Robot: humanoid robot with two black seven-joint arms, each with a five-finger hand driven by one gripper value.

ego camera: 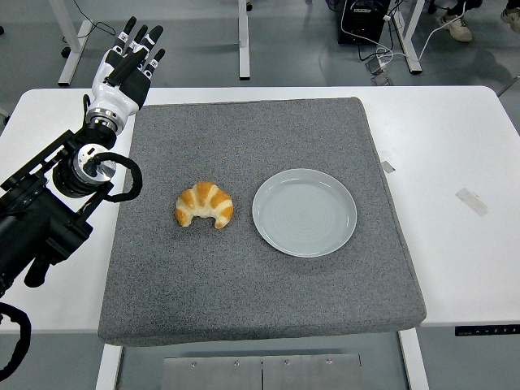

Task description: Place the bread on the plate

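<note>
Lying on the grey mat point(244, 284): one croissant point(205, 205), one empty plate point(304, 212); left hand point(126, 67) spread, holding nothing.

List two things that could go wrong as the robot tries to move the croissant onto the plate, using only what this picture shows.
1. The left hand is raised with fingers spread, far from the croissant; a long reach may land off-centre.
2. The croissant is curved and probably soft, so fingers could crush it or let it slip.
3. The plate lies loose on the grey mat; a nudge might shift it.

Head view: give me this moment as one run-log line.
left robot hand: open, raised at mat's far-left corner | right: not in view | croissant: on grey mat, left of plate | plate: empty | bread not yet placed
</note>
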